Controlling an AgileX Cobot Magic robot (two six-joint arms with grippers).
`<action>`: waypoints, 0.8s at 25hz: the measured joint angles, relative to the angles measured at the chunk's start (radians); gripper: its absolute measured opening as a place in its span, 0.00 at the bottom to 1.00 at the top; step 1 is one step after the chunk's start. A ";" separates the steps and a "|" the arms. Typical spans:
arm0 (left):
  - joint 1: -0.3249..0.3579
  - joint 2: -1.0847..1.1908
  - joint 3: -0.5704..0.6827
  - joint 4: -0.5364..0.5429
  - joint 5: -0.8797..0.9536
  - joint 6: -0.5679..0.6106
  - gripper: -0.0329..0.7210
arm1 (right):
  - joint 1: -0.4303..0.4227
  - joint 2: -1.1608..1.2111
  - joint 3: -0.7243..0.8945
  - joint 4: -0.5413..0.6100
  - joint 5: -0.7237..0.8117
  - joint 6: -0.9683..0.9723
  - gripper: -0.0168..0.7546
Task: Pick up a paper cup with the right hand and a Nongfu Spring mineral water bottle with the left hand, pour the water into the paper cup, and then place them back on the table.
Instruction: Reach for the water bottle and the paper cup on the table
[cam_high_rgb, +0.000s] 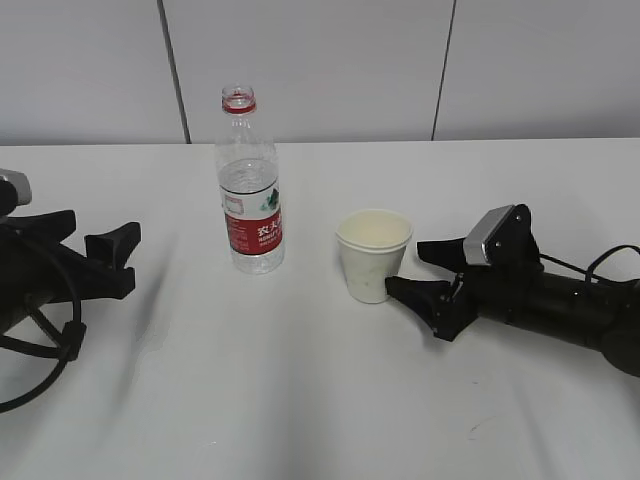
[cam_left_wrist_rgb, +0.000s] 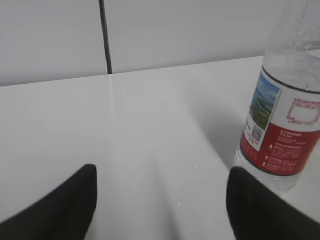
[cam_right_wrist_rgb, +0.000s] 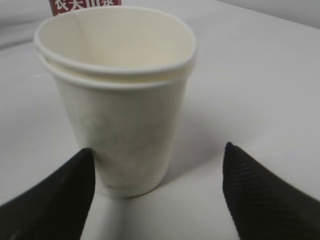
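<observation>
The paper cup (cam_high_rgb: 374, 255) stands upright on the white table (cam_high_rgb: 300, 400), right of the Nongfu Spring bottle (cam_high_rgb: 250, 190), which stands upright and uncapped. My right gripper (cam_high_rgb: 405, 268) is open just right of the cup, low over the table. In the right wrist view the cup (cam_right_wrist_rgb: 120, 100) shows a double rim and sits at the open gripper's (cam_right_wrist_rgb: 159, 148) left finger, not gripped. My left gripper (cam_high_rgb: 125, 258) is open and empty, left of the bottle. In the left wrist view the bottle (cam_left_wrist_rgb: 285, 125) stands beyond the right finger of the open gripper (cam_left_wrist_rgb: 162, 172).
A grey panelled wall (cam_high_rgb: 320, 60) runs behind the table's far edge. The bottle's red label (cam_right_wrist_rgb: 85, 6) shows behind the cup in the right wrist view. A black cable (cam_high_rgb: 40, 350) loops under the left arm.
</observation>
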 joint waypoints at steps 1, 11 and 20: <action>0.000 0.000 0.000 0.000 0.000 0.000 0.70 | 0.000 0.009 -0.016 -0.008 0.000 0.010 0.78; 0.000 0.000 0.000 0.001 0.000 0.000 0.70 | 0.004 0.034 -0.110 -0.128 0.000 0.065 0.78; 0.000 0.000 0.000 0.003 0.000 -0.004 0.70 | 0.080 0.034 -0.113 -0.035 -0.002 0.074 0.78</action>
